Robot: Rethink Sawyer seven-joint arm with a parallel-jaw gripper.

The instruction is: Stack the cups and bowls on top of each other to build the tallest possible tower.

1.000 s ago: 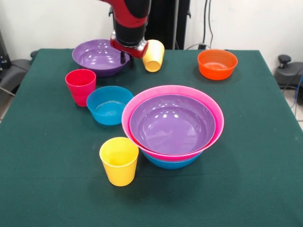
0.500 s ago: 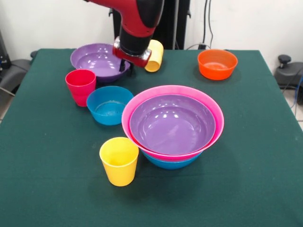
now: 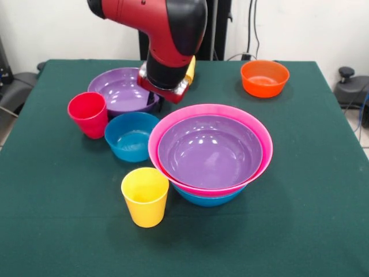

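My gripper (image 3: 154, 104) hangs under the red and black arm and is shut on the near right rim of a loose purple bowl (image 3: 118, 89), beside the tower. The tower (image 3: 210, 153) is a purple bowl nested in a big pink bowl on a blue bowl, at the table's middle. A small blue bowl (image 3: 132, 135) sits left of it, touching the purple bowl's front. A red-pink cup (image 3: 87, 113) stands at the left. A yellow cup (image 3: 145, 196) stands at the front. Another yellow cup (image 3: 189, 70) is mostly hidden behind the arm. An orange bowl (image 3: 264, 78) sits at the far right.
The green table (image 3: 305, 219) has its far edge in view. Black cables and a dark stand are behind the table's far edge. The arm's thick wrist blocks the space between the loose purple bowl and the tower.
The gripper has come toward the camera and dragged the loose purple bowl with it. The red-pink cup has been pushed left and the small blue bowl nudged. The far yellow cup is now behind the arm.
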